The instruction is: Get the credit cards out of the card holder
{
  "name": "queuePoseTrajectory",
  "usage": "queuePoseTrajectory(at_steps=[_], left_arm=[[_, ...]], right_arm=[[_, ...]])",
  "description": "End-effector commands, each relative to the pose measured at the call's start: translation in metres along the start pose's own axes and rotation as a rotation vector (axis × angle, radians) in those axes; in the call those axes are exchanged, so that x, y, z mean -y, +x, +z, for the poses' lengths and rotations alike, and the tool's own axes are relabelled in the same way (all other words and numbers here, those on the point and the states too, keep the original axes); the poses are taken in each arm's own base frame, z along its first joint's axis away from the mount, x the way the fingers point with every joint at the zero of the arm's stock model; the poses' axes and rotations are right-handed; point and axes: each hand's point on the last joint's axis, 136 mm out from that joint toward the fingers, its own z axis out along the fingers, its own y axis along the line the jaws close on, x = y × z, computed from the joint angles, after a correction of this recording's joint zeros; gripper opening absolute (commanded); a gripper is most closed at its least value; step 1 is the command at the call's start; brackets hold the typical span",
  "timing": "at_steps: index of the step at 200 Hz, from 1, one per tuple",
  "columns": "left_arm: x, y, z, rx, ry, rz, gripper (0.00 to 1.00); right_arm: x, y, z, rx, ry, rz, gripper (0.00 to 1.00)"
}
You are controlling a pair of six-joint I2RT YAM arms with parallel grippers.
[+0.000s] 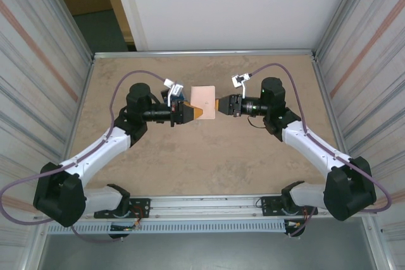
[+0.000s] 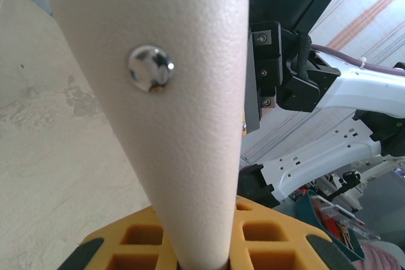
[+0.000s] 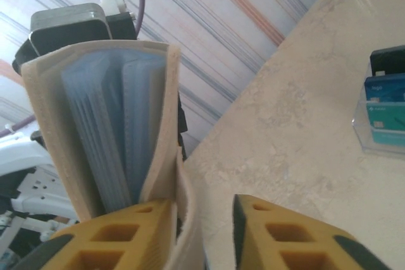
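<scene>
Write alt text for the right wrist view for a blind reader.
A beige folding card holder stands upright, pale blue inner sleeves showing, one flap passing between the right gripper's parted yellow fingers. Blue and teal plastic cards sit in a clear stand on the table beyond.

Robot lab test cell, stone-look tabletop (image 1: 209,162), ribbed panel walls (image 1: 38,55), aluminium base rail (image 1: 202,205)

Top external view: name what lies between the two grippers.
The card holder sits between the left gripper and right gripper, in the top external view.
</scene>
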Motion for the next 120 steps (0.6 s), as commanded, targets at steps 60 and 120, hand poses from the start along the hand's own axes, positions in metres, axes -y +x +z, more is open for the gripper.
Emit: queuePoseTrajectory(at_steps=[60, 120], left_arm=[[0.002, 0.002, 0.012, -0.009, -0.015, 0.014, 0.48], [-0.020, 0.012, 0.019, -0.023, -0.076, -0.047, 0.75]], right_arm=[[-0.032, 0.002, 0.006, -0.013, 0.001, -0.077, 0.00], [-0.009, 0.000, -0.003, 0.027, 0.169, -0.027, 0.00]])
